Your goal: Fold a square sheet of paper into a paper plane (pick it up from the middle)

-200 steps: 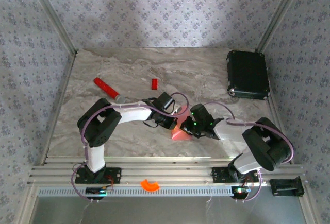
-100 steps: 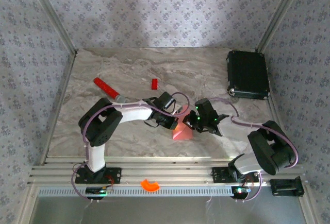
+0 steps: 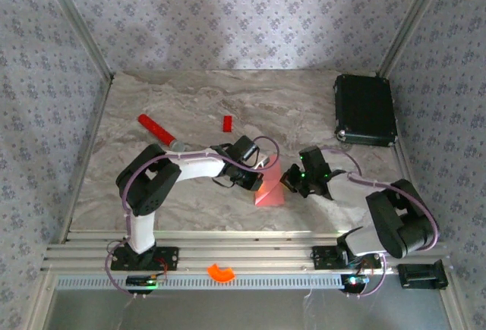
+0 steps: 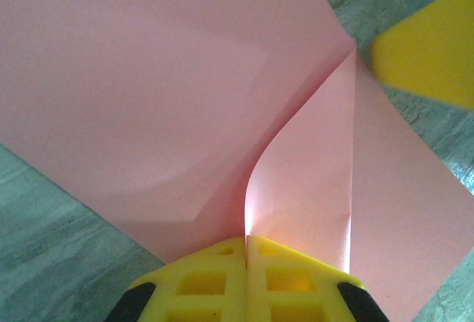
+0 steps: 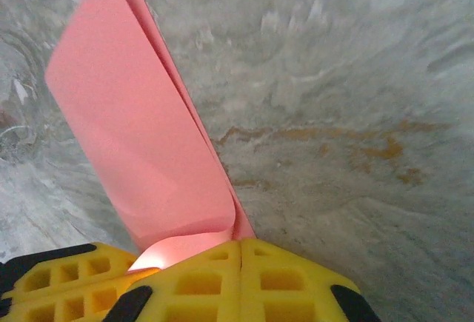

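Top view, paper: I see the pink paper [image 3: 271, 192] near the front middle of the table [image 3: 190, 95], partly folded, between the two arms.
Top view, left gripper: the left gripper [image 3: 260, 177] meets the paper's left side.
Top view, right gripper: the right gripper [image 3: 291, 181] is just beside its right edge.
Top view, rest: a red stick [image 3: 156, 130] and a red block [image 3: 226, 123] lie well apart from the paper at the back left. A black case [image 3: 365, 110] sits at the back right and an orange piece [image 3: 221, 272] on the front rail.
Left wrist, gripper: the left gripper [image 4: 246, 242] is pinched tight on the paper's near edge (I can make out no gap between the jaws).
Left wrist, paper: the paper [image 4: 148, 100] spreads over the marble, with one flap curling up from the pinch towards a corner at the upper right. Blurred yellow fingers [image 4: 428, 48] sit just beside that corner.
Right wrist, gripper: the right gripper [image 5: 241, 252] is just beside the paper, jaws together.
Right wrist, paper: the paper [image 5: 141, 137] rises from the left gripper's jaws as a doubled sheet, with a small loop at the pinch, tilted up and to the left over the marble.
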Available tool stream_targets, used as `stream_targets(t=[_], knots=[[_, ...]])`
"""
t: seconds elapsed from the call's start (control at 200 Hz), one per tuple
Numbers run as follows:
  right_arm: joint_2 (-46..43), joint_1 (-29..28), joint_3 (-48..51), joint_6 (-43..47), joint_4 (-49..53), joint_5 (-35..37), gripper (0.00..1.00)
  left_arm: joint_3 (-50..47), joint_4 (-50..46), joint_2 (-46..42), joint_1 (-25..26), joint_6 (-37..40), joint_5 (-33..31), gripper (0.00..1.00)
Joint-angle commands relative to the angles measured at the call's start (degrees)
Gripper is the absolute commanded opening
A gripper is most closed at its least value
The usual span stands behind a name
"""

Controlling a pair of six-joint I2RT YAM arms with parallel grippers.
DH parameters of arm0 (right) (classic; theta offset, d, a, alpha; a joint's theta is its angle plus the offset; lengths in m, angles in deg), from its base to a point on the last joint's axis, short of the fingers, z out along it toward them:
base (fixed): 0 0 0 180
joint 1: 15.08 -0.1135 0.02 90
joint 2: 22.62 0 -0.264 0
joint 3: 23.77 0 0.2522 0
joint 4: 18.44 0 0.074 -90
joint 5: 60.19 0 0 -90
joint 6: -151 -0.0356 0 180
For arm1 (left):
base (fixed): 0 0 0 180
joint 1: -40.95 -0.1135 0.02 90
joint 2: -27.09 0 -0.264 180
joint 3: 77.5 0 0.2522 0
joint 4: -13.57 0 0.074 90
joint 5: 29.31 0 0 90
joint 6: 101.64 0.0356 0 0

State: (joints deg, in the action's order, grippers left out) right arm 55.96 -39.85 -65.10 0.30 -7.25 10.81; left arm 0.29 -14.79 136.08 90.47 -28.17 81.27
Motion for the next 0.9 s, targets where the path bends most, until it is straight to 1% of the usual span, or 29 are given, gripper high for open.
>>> stream_targets(t=[0.0,0.135,0.225,0.335,0.445,0.58,0.675,0.77,0.895], knots=[[-2.24,0.10,-3.89,2.87,2.03,-2.68,0.03,-1.40,-4.87,3.05,0.40,0.71,-1.33,0.00],[0.14,-1.89,-5.19,2.99,0.62,-3.65,0.03,-1.18,-5.05,3.19,0.39,0.71,-1.25,0.00],[3.00,-2.46,-5.10,3.05,2.42,-2.15,0.02,-0.85,-5.23,3.46,0.48,0.71,-1.24,0.00],[5.39,-1.06,-2.21,2.38,0.80,-1.56,0.02,-0.75,-5.34,3.51,0.49,0.80,-1.15,0.00],[6.04,1.93,0.18,2.82,-1.87,-2.85,0.02,-0.70,-5.36,3.63,0.54,0.80,-1.11,0.00],[5.05,5.18,-0.15,4.63,-0.37,-2.67,0.02,-0.91,-5.19,3.82,0.66,0.72,-1.07,0.00],[4.09,6.10,-0.53,4.82,-1.59,-3.84,0.02,-0.92,-5.14,3.82,0.76,0.63,-1.14,0.00],[1.07,4.77,-1.19,4.39,-0.48,-3.39,0.03,-1.10,-5.19,3.62,0.76,0.46,-1.23,0.00],[-3.83,0.36,-1.44,2.75,0.88,0.29,0.03,-1.19,-5.12,3.59,0.80,0.38,-1.33,0.00]])
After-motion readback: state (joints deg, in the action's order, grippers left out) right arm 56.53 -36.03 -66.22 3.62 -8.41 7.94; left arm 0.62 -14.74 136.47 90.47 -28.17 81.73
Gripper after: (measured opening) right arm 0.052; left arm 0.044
